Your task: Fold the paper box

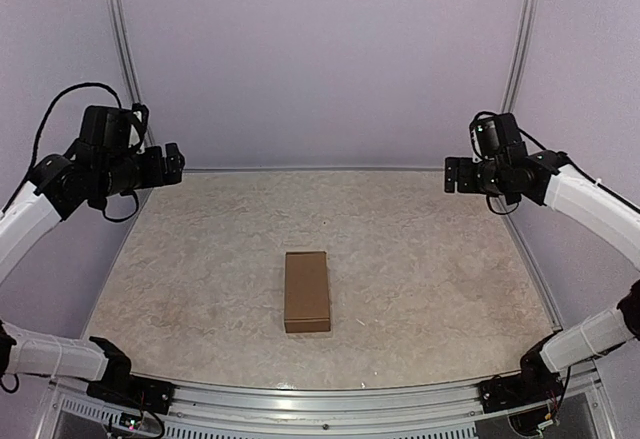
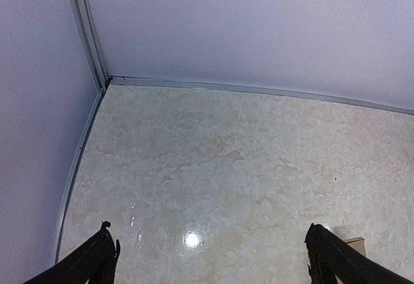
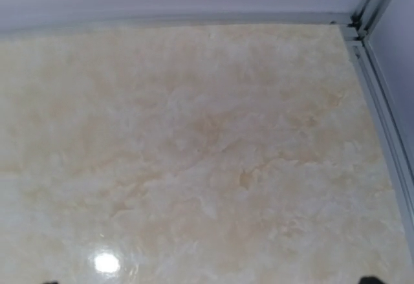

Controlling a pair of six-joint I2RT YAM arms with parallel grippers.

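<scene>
The paper box lies shut as a small, slim brown cardboard box in the middle of the table, its long side running near to far. A corner of it shows at the lower right of the left wrist view. My left gripper hangs high over the table's far left, well away from the box; its fingers stand wide apart and hold nothing. My right gripper hangs high over the far right, also open and empty. Only the tips of its fingers show at the bottom edge of the right wrist view.
The marbled beige tabletop is bounded by pale walls with metal rails at the back and sides. The arm bases sit at the near corners.
</scene>
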